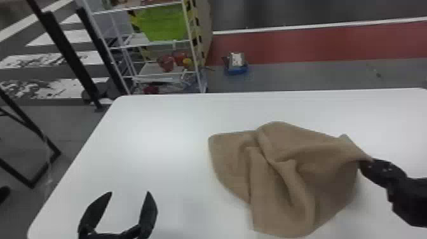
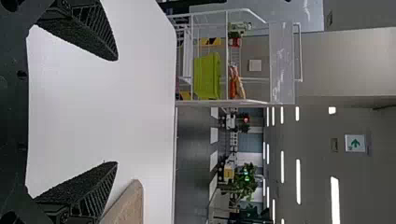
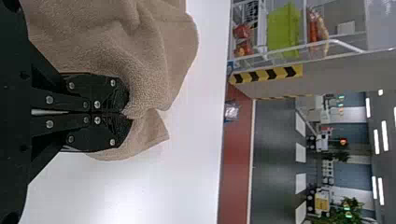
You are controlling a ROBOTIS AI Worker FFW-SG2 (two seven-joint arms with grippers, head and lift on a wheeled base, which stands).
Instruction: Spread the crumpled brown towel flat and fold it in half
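The brown towel (image 1: 286,178) lies crumpled with several folds on the table, right of centre. At its right edge my right gripper (image 1: 368,162) is shut on a raised part of the cloth. In the right wrist view the fingertips of the right gripper (image 3: 127,113) meet on the towel (image 3: 154,56), and a loose corner hangs beside them. My left gripper (image 1: 130,194) is over the table's near left part, apart from the towel. The left wrist view has the left gripper (image 2: 116,112) open with nothing between its fingers, near an edge of the towel (image 2: 128,207).
The white table (image 1: 152,136) extends under both grippers. Behind its far edge stand a wire shelf (image 1: 162,44) with a green bin (image 1: 165,23) and, farther right, a small blue object (image 1: 235,65) on the floor. A black frame (image 1: 63,51) is beyond the left side.
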